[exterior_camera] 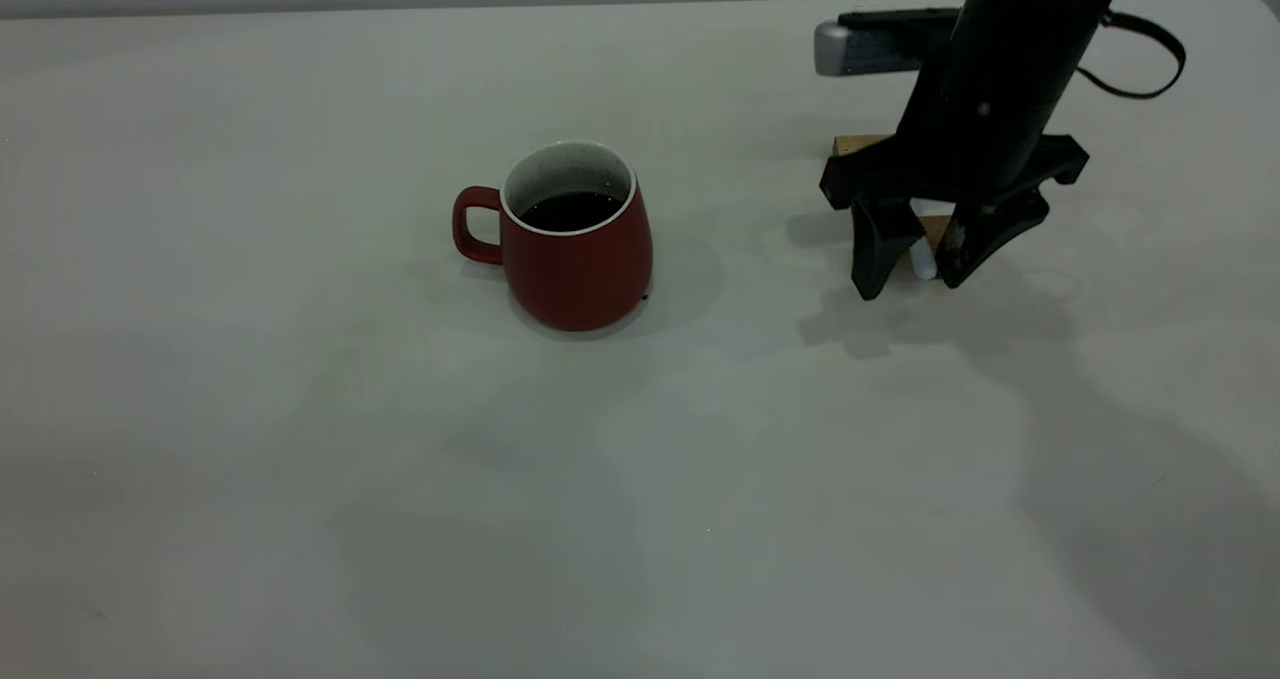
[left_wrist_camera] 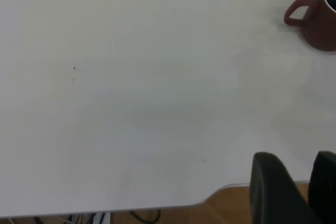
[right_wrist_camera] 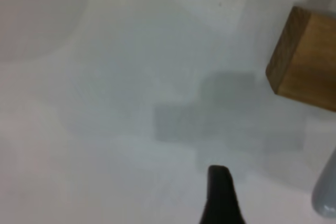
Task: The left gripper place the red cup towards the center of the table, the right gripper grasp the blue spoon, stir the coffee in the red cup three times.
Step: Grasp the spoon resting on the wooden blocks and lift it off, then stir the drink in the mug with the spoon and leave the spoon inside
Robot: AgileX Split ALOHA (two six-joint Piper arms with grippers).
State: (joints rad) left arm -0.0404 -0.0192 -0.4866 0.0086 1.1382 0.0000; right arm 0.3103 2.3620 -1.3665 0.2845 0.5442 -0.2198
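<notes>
The right gripper [exterior_camera: 912, 277] is spread wide around the blue spoon [exterior_camera: 922, 259], nothing gripped yet, on a wooden block [exterior_camera: 858, 145] right of the red cup [exterior_camera: 575, 249]. The handle could be knocked off if the closing is misaligned.

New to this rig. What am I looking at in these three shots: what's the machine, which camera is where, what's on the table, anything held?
It is a two-arm table robot. The wide shot comes from an outside camera looking over the table from the arms' side; the other two come from cameras on each arm's wrist.

On the table stands the red cup with coffee inside, handle toward the left arm's side.

The right gripper is lowered over a wooden block, its fingers open on either side of the blue spoon, whose pale handle shows between them; not gripped yet.

The left gripper sits back at the table edge, far from the cup, holding nothing.
</notes>
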